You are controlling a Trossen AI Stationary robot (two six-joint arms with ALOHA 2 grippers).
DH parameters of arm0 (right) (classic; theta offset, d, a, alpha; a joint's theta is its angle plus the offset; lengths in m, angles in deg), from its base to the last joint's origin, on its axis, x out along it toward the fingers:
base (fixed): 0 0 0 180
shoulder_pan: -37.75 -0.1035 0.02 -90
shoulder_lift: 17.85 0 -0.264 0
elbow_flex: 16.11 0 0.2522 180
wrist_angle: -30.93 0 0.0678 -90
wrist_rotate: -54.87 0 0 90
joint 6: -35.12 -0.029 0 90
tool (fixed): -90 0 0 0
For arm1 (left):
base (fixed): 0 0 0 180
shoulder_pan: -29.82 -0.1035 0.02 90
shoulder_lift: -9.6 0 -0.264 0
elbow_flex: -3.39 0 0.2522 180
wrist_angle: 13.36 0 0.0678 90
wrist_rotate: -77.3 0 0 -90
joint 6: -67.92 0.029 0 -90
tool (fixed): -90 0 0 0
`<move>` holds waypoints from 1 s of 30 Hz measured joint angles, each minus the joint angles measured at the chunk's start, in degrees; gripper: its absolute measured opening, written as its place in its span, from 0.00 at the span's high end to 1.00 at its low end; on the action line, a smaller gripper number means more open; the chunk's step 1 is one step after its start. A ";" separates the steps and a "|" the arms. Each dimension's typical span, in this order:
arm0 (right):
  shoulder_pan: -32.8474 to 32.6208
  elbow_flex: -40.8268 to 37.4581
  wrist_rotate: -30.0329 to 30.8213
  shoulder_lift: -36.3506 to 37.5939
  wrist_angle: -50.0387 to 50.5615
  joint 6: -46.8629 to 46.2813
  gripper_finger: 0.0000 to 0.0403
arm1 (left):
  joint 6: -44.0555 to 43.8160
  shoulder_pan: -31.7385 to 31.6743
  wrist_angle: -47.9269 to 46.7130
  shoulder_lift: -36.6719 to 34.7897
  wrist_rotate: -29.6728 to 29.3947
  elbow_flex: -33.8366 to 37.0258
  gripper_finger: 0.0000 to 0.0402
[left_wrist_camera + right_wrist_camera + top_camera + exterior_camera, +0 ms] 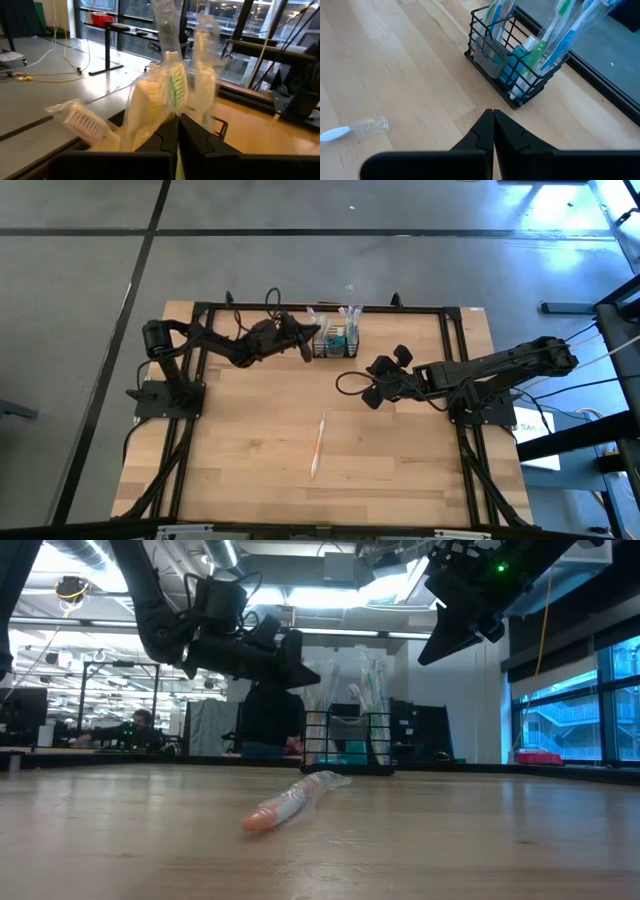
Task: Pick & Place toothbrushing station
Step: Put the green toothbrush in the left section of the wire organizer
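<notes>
- A wrapped toothbrush (319, 444) with an orange end lies flat on the wooden table (230, 460), nearer the front edge than the caddy and well apart from it; in the low view (292, 802) it is the closest thing to the camera.
- The right gripper (378, 379) hangs above the table on the caddy's right and a little toward the front, clear of it. Its fingers (492, 131) are pressed together with nothing between them.
- The caddy (335, 340), a small black wire basket, stands upright near the table's back edge, about midway along it. From the right wrist (512, 65) it shows wrapped toothbrushes (560, 30) standing up out of the top and a teal bottle (517, 62) inside.
- The left gripper (305, 340) is just beside the caddy's left side, level with the toothbrush tops. Its fingers (192, 137) are clenched shut, the tips right up against the wrapped brush heads (170, 85); whether they pinch a wrapper, I cannot tell.
- Beyond the caddy, the low view shows a person (135, 730) seated far back in the room.
</notes>
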 joint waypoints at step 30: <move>0.00 0.00 -0.01 -0.01 0.01 0.04 0.98 | 6.60 1.31 -3.97 0.09 -1.56 0.11 0.76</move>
